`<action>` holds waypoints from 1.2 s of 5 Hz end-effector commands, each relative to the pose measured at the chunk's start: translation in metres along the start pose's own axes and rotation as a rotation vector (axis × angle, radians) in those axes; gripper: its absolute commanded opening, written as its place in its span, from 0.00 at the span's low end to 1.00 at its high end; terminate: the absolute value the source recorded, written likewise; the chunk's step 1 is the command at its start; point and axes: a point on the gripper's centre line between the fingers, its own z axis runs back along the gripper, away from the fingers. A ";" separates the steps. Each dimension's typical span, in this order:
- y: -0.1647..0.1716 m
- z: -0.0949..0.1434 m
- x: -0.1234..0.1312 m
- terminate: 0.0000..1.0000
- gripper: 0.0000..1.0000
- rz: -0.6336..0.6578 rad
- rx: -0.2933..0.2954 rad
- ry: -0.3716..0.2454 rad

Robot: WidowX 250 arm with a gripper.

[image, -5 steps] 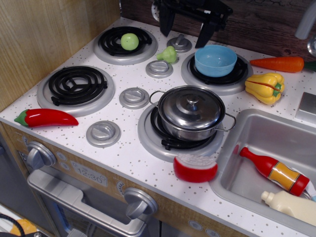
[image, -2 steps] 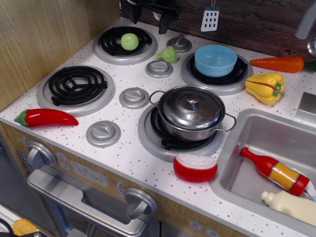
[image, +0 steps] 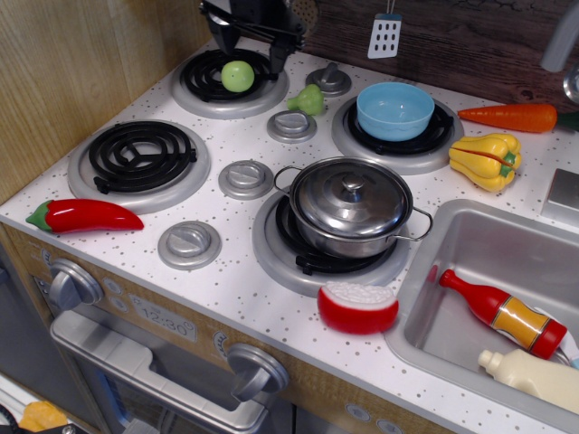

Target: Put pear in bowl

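The pear is a light yellow-green ball on the back left burner. The light blue bowl stands empty on the back right burner. My black gripper is open and hangs just above and behind the pear. Its two fingers are still above and behind the pear, one at the left and one at the right. I cannot tell whether they touch it.
A darker green necked piece lies by a knob between the back burners. A lidded steel pot, a red dish with white top, a red pepper, a yellow pepper and a carrot stand around. The sink holds two bottles.
The gripper has moved left from above the bowl to above the pear and has come lower. Nothing else has moved.
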 end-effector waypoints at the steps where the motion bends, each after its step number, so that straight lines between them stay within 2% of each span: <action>1: 0.016 -0.012 0.007 0.00 1.00 -0.042 0.043 -0.076; 2: 0.020 -0.024 0.005 0.00 1.00 -0.050 0.017 -0.074; 4: 0.036 -0.043 0.010 0.00 1.00 -0.071 0.023 -0.079; 6: 0.043 -0.059 0.019 0.00 1.00 -0.057 -0.024 -0.075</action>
